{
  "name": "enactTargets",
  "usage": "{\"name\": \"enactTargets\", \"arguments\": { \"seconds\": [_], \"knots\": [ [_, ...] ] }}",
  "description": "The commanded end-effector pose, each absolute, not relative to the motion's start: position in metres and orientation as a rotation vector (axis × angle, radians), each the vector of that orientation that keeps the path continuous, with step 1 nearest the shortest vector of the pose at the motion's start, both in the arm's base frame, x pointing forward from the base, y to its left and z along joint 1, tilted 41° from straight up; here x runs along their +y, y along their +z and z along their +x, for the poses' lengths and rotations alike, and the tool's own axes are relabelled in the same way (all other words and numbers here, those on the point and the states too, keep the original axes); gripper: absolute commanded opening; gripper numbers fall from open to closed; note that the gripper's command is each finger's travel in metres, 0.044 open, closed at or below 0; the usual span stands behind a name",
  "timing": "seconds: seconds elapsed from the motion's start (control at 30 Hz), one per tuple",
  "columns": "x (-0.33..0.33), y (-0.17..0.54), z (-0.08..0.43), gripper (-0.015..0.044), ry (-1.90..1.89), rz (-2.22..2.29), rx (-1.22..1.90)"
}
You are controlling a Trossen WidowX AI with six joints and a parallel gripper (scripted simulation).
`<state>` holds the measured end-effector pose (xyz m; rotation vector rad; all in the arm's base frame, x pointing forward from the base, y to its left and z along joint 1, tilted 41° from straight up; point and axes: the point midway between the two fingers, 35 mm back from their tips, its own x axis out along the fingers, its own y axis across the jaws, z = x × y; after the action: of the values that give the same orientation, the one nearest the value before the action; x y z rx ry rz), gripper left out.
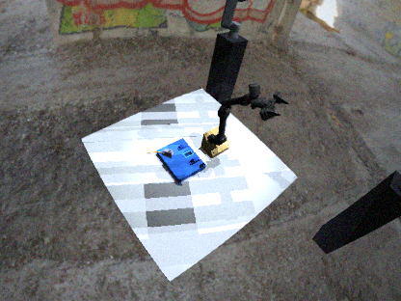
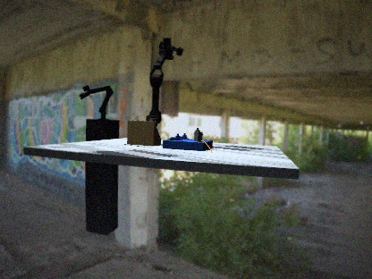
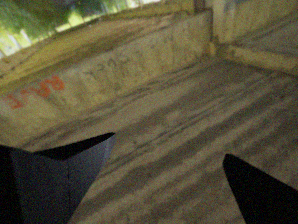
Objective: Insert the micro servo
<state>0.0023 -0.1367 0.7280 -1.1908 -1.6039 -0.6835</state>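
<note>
My gripper (image 1: 280, 107) (image 2: 180, 51) (image 3: 168, 148) is spread wide with nothing between its fingertips; in the wrist view the two dark fingers stand well apart, with only the rough ceiling or wall surface behind them. My arm (image 1: 223, 121) (image 2: 156, 91) rises from a tan block (image 1: 210, 146) (image 2: 142, 133) on the pale, patchy tabletop (image 1: 217, 241) (image 2: 250, 163), and I hold the gripper high, well away from the blue deck (image 1: 181, 169) (image 2: 183, 145). From the top view, my fingers point away from that deck, out past the table's edge.

The micro servo (image 1: 168, 152) (image 2: 198, 134) is at the deck's outer end, on the side away from my base. It stands up above the blue surface, and its thin orange cable (image 1: 153, 152) (image 2: 207, 145) runs out over the deck's edge; in the exterior view the cable slopes down toward the tabletop. The servo is small and blurred here, so it may well be upright, but I cannot tell whether its ears lie flat or whether the cable is in the notch.

Nearer my base, a light-outlined rectangle (image 1: 188, 153) shows on the deck, apart from the servo, with small dark parts (image 1: 194, 162) beside it. Beyond the table stands a black pedestal (image 1: 226, 65) (image 2: 102, 197) carrying another arm (image 1: 230, 16) (image 2: 106, 100).
</note>
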Motion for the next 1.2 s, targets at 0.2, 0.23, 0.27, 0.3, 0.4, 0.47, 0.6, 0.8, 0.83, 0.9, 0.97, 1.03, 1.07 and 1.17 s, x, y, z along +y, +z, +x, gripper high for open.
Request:
{"name": "enactTargets", "arguments": {
  "seconds": [0.2, 0.23, 0.27, 0.3, 0.4, 0.47, 0.6, 0.8, 0.83, 0.9, 0.97, 1.03, 1.07, 1.17],
  "knots": [
    [-0.093, 0.728, -0.006, 0.044, -0.637, -1.299, -1.633],
    [-0.087, 0.728, -0.007, 0.044, -0.627, -1.311, -1.638],
    [-0.084, 0.728, -0.006, 0.044, -0.618, -1.322, -1.632],
    [-0.076, 0.727, -0.007, 0.044, -0.607, -1.34, -1.636],
    [-0.049, 0.726, -0.009, 0.044, -0.587, -1.415, -1.65],
    [-0.031, 0.724, -0.01, 0.044, -0.562, -1.459, -1.653],
    [0.0, 0.72, -0.008, 0.044, -0.531, -1.546, -1.659],
    [0.044, 0.712, 0.001, 0.044, -0.471, -1.678, -1.649],
    [0.055, 0.709, 0.004, 0.044, -0.455, -1.71, -1.648],
    [0.064, 0.707, 0.009, 0.044, -0.442, -1.75, -1.626],
    [0.081, 0.702, 0.016, 0.044, -0.419, -1.804, -1.617],
    [0.097, 0.696, 0.024, 0.044, -0.391, -1.854, -1.609],
    [0.106, 0.693, 0.029, 0.044, -0.373, -1.883, -1.603],
    [0.134, 0.68, 0.046, 0.044, -0.314, -1.976, -1.581]
  ]
}}
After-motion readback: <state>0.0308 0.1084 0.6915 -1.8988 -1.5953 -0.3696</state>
